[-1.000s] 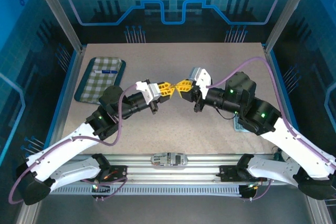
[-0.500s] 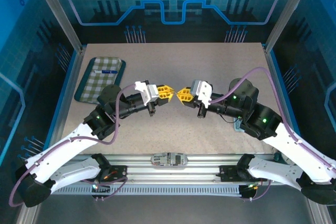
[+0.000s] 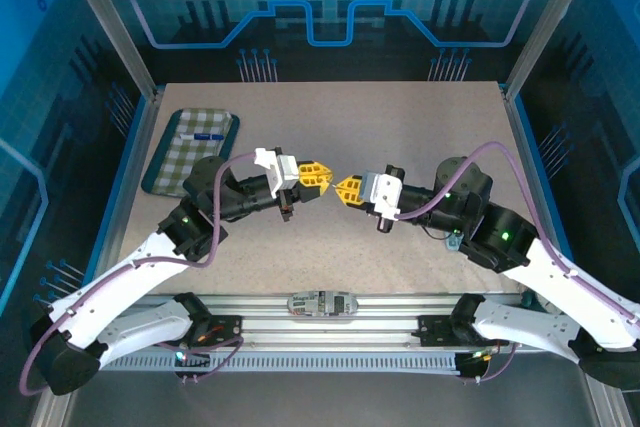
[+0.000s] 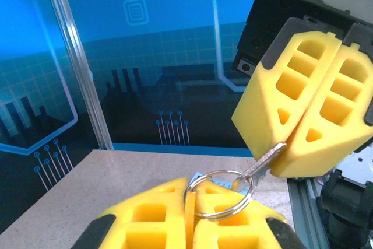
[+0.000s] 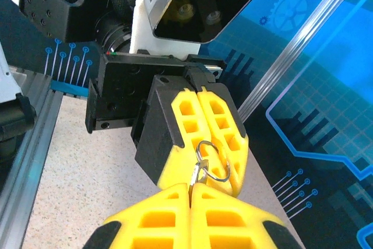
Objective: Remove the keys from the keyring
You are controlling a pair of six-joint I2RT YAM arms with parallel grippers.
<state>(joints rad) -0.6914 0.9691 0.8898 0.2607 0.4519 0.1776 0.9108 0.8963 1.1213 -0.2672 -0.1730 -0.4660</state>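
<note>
Seen from the top external camera, the left gripper point(image 3: 313, 173) and the right gripper point(image 3: 349, 190) point at each other above the middle of the speckled beige table point(image 3: 420, 117). Their yellow fingertips are near one another with a small gap between. A green-and-white checked tray point(image 3: 175, 162) lies at the table's far left, partly hidden under the left arm, and a thin blue-and-white stick point(image 3: 203, 136) rests on it.

In the left wrist view, the left gripper point(image 4: 189, 205) is pressed together on a round silvery wire keyring point(image 4: 219, 194), which stands up from between its yellow fingertips. A slim silvery metal key point(image 4: 265, 161) is threaded on that keyring. It runs up and to the right into the right gripper point(image 4: 287, 151), whose fingers are clamped on its shaft.

In the right wrist view, the right gripper point(image 5: 190, 193) pinches the key point(image 5: 198, 172) at its very tips. The keyring point(image 5: 215, 161) lies against the left gripper's closed yellow fingers. Key and keyring are joined and held in the air above the table.
</note>
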